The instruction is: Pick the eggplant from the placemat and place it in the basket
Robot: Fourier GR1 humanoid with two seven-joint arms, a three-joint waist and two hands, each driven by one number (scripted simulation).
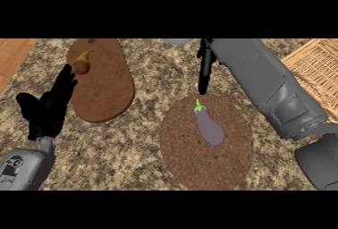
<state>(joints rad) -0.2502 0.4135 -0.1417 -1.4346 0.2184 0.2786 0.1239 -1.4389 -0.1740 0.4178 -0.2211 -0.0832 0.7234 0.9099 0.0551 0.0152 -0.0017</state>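
eggplant [210, 126] lies on the round brown placemat [228, 172] at centre-right, stem end far, body running near and slightly right, nothing touching it. right hand [204, 67] sits beyond the mat's far edge, black fingers pointing down toward the mat's far rim, straight and held together, holding nothing; the grey right forearm [271, 85] runs across the right side between the eggplant and the basket [317, 67], which shows only as a woven corner at the far right. left hand [49, 107] rests at the left edge, fingers up and spread, holding nothing. risks, as a guess: the eggplant is smooth, rounded and tapered, so fingers closing off-centre could roll it or squirt it sideways off the mat; a grab near the thin stem end looks likely to slip. the basket is mostly out of view, so the carry could clip its rim or release short. look: purple-grey, glossy, elongated, fat at the near end, small bright green cap at the far end. also a brown cutting board [102, 85] at far left with a pear [80, 65] on it, all on a speckled counter [132, 152].
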